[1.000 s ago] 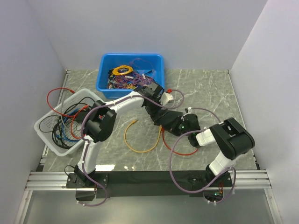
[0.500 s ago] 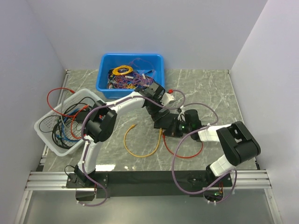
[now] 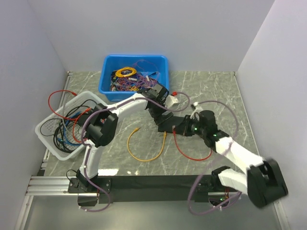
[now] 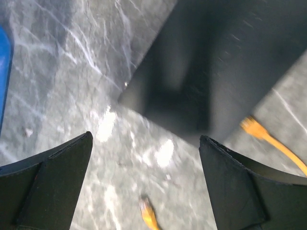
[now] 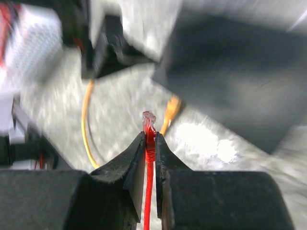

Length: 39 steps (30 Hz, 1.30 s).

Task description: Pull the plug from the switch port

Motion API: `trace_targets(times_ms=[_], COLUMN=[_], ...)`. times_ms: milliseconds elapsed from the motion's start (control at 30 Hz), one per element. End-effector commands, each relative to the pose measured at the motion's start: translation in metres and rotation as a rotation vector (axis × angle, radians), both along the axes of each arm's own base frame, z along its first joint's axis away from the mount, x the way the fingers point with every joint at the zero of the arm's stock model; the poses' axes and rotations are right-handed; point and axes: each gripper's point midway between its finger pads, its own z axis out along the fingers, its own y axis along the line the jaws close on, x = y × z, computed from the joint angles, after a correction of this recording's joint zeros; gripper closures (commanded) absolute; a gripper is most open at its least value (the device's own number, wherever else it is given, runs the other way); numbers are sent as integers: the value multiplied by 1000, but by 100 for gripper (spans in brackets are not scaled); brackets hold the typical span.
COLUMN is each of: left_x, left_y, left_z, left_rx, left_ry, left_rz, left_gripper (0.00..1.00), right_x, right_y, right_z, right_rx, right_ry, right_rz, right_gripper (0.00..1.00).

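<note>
Right wrist, plug: red plug point(image 5: 149, 120) sits pinched near its tail between the fingers of the right tool point(image 5: 149, 138), its clear tip bare and touching nothing.
Where: just short of the switch point(image 5: 230, 67), at about 7 o'clock of its near edge in this view, beside the orange plug point(image 5: 172, 106) that sits against that edge.
Change: over the last second, seen from the top, the right arm has swung its elbow down toward 5 o'clock and stretched out, and its tool has backed a little toward 3 o'clock, away from the switch. The red cable point(image 3: 192, 155) has trailed after it. The left arm has hardly moved.
Meaning: the red plug looks already out of its port, so the pull seems done. What remains is probably to carry it clear or let it go.
Plug heading: tip at 12 o'clock in the wrist view, away from the camera; long axis in line with the fingers, cable running straight back between them.
Switch axis: near edge slants from 10 to 4 o'clock in the wrist view; its full lie from the top is hidden by the arms.
Right tool: clamped on the red plug.
Left tool point(image 4: 145, 136): spread wide, holding nothing, over the counter point(image 4: 57, 72) by a corner of the switch; contact with the switch cannot be told.
</note>
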Motion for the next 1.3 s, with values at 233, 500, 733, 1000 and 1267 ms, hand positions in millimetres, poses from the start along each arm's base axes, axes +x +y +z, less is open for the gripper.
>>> trace_targets(times_ms=[233, 500, 733, 1000, 1267], left_x=[-33, -118, -146, -121, -103], left_y=[-15, -32, -55, -73, -78], left_z=[210, 308, 318, 308, 307], left_rx=[-387, -710, -771, -759, -744], left_ry=[-163, 23, 132, 106, 51], left_rz=[-86, -303, -341, -271, -217], left_gripper=[1, 1, 1, 2, 100], right_x=[29, 25, 31, 24, 24], right_y=[-98, -117, -92, -73, -70], right_z=[241, 350, 402, 414, 401], right_rx=[101, 329, 430, 484, 498], right_ry=[-624, -847, -918, -930, -904], right_rz=[-616, -774, -716, -663, -648], right_gripper=[100, 100, 100, 100, 100])
